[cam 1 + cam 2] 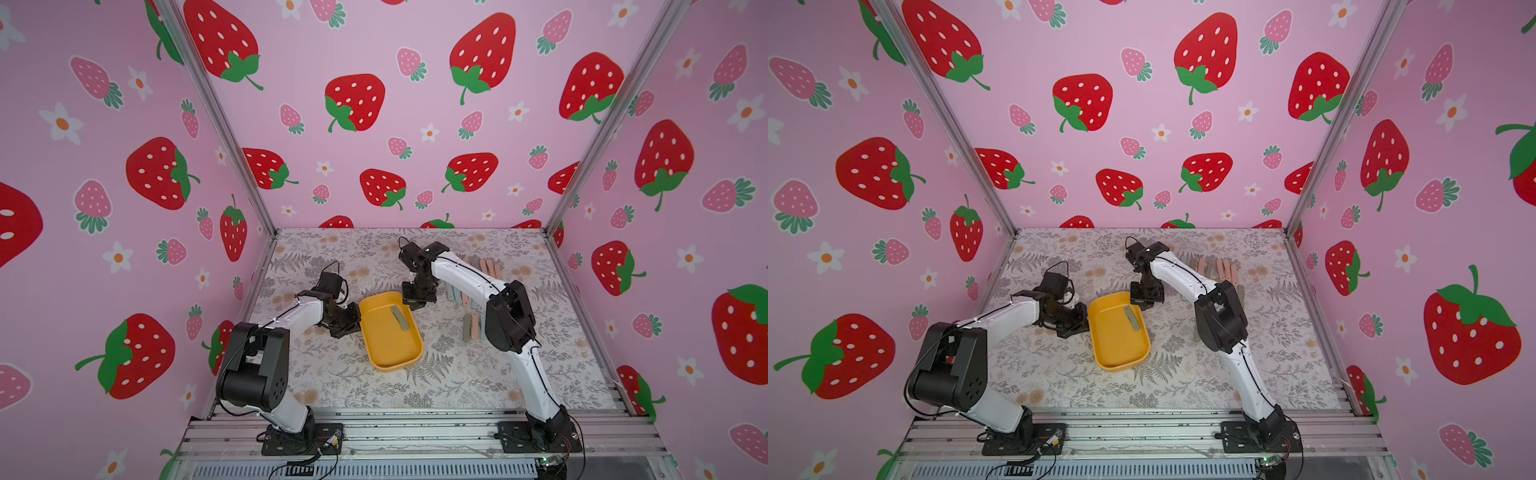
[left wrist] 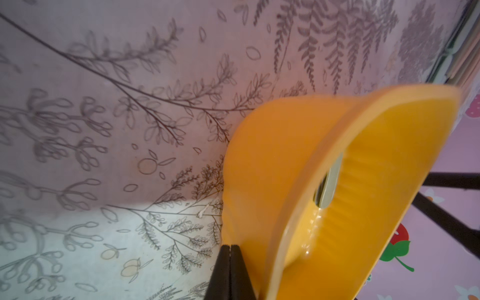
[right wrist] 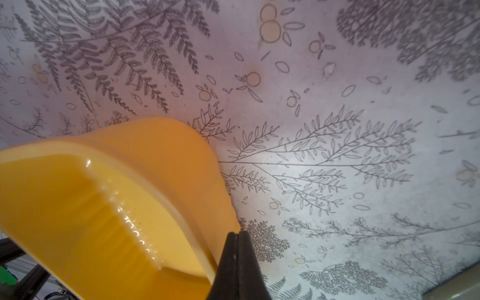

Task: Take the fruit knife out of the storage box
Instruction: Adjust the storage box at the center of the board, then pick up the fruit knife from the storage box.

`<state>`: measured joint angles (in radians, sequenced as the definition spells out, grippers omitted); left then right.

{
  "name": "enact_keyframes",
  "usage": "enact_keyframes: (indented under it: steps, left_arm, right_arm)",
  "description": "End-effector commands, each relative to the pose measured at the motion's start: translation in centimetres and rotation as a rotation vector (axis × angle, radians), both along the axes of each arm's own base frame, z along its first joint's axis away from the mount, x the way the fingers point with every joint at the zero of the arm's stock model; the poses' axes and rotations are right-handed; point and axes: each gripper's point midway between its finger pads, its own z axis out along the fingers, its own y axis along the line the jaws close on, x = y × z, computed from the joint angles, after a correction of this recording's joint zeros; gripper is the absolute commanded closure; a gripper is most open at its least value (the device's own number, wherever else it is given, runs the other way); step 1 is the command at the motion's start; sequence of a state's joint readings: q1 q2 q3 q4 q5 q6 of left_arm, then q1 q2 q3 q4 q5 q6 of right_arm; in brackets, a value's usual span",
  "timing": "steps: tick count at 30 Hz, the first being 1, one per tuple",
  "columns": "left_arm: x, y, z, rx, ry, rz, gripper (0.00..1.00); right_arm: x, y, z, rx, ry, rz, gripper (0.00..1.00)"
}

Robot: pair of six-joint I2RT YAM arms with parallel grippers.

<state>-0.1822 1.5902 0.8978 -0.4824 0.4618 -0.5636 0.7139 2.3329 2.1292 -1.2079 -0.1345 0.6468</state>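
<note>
The storage box (image 1: 390, 353) (image 1: 1121, 353), a shallow yellow-orange tub, rests mid-table in both top views. A grey-green fruit knife (image 1: 400, 318) (image 1: 1132, 318) lies on its floor near the far right corner, and its blade end (image 2: 328, 181) shows over the rim in the left wrist view. My left gripper (image 1: 356, 321) (image 1: 1086, 321) (image 2: 230, 245) is shut and empty, its tips against the box's left outer wall (image 2: 272, 155). My right gripper (image 1: 415, 306) (image 1: 1144, 306) (image 3: 236, 233) is shut and empty at the box's far right corner (image 3: 161, 145), just outside the rim.
Several pastel fruit knives (image 1: 488, 269) (image 1: 1221, 268) lie in a row at the back right behind the right arm, and a few more (image 1: 471, 328) sit beside its elbow. Strawberry-print walls enclose three sides. Aluminium rails (image 1: 415, 428) run along the front edge.
</note>
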Motion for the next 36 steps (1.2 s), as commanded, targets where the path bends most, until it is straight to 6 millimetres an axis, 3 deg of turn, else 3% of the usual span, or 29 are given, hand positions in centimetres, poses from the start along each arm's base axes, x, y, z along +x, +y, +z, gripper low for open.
enact_keyframes:
  steps: [1, 6, 11, 12, 17, 20, 24, 36]
  left_arm:
    - [-0.2, -1.0, 0.5, -0.034, -0.01, -0.011, 1.0]
    - [-0.7, 0.1, 1.8, 0.018, -0.031, -0.019, 1.0]
    - [-1.6, 2.1, 6.8, 0.108, -0.148, -0.006, 1.0]
    - [-1.8, 2.4, 7.9, 0.122, -0.174, -0.003, 1.0]
    - [-2.9, 4.6, 11.9, 0.22, -0.277, 0.023, 0.3]
    - [-3.4, 5.3, 12.8, 0.258, -0.294, 0.027, 0.14]
    - [-3.5, 5.3, 13.4, 0.259, -0.303, 0.021, 0.1]
    - [-3.2, 4.6, 12.9, 0.213, -0.309, 0.025, 0.1]
  right_arm:
    - [0.1, -0.4, -0.3, -0.029, 0.026, 0.014, 1.0]
    - [1.1, -3.0, 1.6, -0.157, -0.071, 0.007, 1.0]
    - [0.7, -2.8, 4.7, -0.216, -0.182, 0.134, 1.0]
    - [0.4, -2.4, 4.9, -0.216, -0.192, 0.165, 0.96]
    - [-0.8, -0.4, 4.5, -0.237, -0.222, 0.33, 0.64]
    - [-1.1, 0.6, 4.0, -0.252, -0.232, 0.401, 0.51]
    - [-1.2, 1.7, 2.8, -0.248, -0.222, 0.453, 0.49]
    - [-0.2, 2.3, -1.3, -0.259, -0.174, 0.471, 0.49]
